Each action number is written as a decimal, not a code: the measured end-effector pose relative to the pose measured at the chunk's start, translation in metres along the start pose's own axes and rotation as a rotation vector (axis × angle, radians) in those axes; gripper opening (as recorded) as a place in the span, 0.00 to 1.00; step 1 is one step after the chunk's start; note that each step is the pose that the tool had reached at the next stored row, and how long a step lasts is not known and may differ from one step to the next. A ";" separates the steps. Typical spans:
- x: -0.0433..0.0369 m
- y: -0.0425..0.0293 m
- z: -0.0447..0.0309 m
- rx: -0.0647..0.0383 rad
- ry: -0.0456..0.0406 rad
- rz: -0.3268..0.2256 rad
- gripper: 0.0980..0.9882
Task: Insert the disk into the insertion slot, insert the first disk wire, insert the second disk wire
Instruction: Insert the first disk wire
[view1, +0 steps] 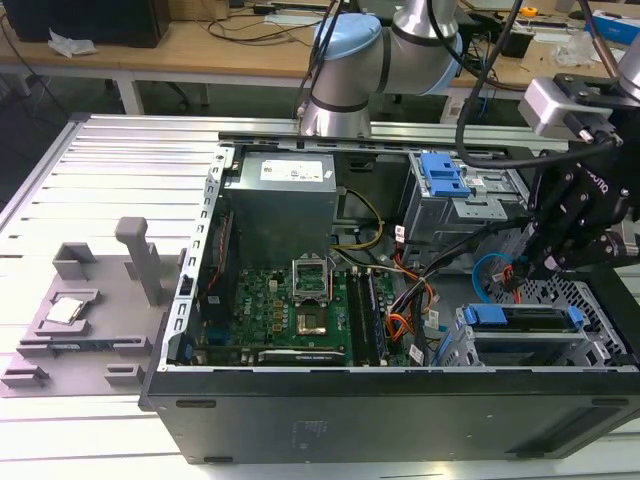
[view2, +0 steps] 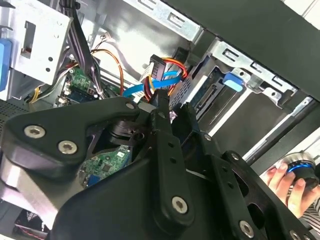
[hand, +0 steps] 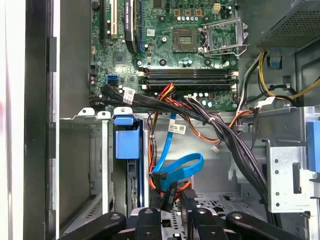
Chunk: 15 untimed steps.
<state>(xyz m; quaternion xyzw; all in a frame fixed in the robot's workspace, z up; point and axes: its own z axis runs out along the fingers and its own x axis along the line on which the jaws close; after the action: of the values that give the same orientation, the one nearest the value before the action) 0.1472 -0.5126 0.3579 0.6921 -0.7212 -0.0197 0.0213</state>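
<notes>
Part of the name ROBOTIQ legible on the gripper; white label (view1: 297, 169) on the power supply (view1: 280, 210) unreadable

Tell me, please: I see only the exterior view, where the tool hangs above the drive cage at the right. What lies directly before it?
Observer: In the first wrist view, a blue flat cable loops just ahead of the tool, its black plug nearest the tool.
Operator: Is anybody near the case?
Observer: Yes. The second wrist view shows a person's hand outside the case, gripping a dark knob with a blue ring.
</notes>
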 end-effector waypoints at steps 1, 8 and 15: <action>0.0001 0.0007 0.0025 0.000 0.0000 0.000 0.23; 0.0001 0.0014 0.0060 0.000 0.0009 0.000 0.14; 0.0001 0.0011 0.0061 0.000 0.0007 0.000 0.11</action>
<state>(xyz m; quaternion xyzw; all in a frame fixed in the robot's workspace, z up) 0.1458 -0.5127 0.3518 0.6920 -0.7213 -0.0195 0.0216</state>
